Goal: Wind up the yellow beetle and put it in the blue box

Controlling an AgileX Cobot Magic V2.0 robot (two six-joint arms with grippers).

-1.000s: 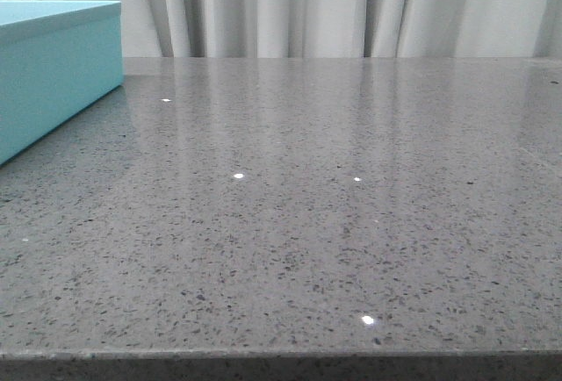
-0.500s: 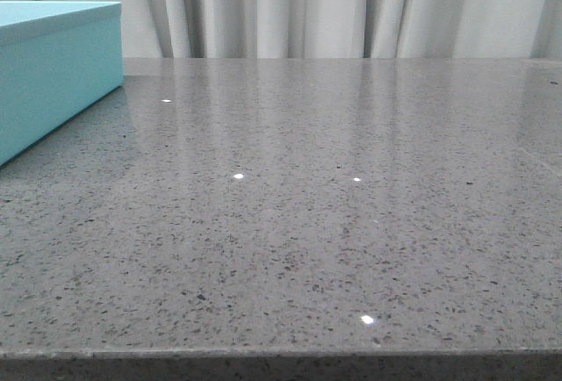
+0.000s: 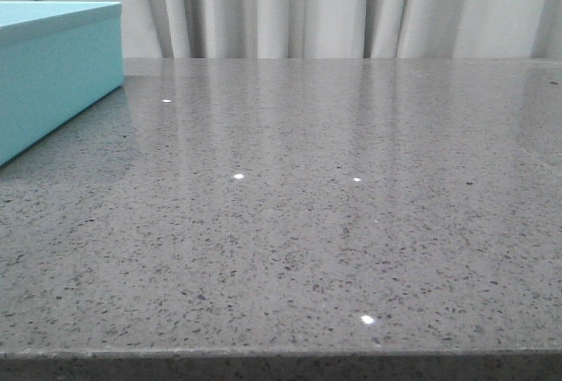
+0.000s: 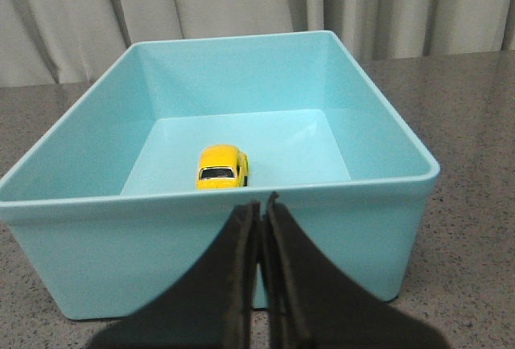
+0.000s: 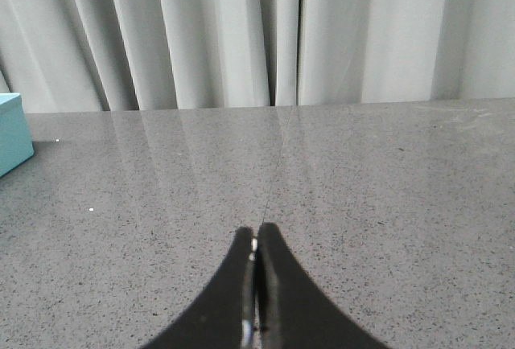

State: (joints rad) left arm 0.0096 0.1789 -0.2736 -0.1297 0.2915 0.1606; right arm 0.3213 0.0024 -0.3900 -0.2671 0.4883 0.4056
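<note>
Nothing moved | yellow beetle [image 4: 222, 166] lengthwise in blue box [image 4: 241, 228]

- In the front view the blue box [image 3: 53, 69] fills the upper left of the frame, a tall wall on that side.
- The table [image 3: 334, 223] spreads bare across the centre and right of that frame, open to a curtain [image 3: 351, 8] along the top.
- In the left wrist view the box's near wall rises just beyond the left gripper [image 4: 262, 204], whose fingers [image 4: 245, 285] are pressed together.
- Inside, the yellow beetle [image 4: 222, 166] sits centre-frame on the floor; open floor surrounds it, the four walls standing clear.
</note>
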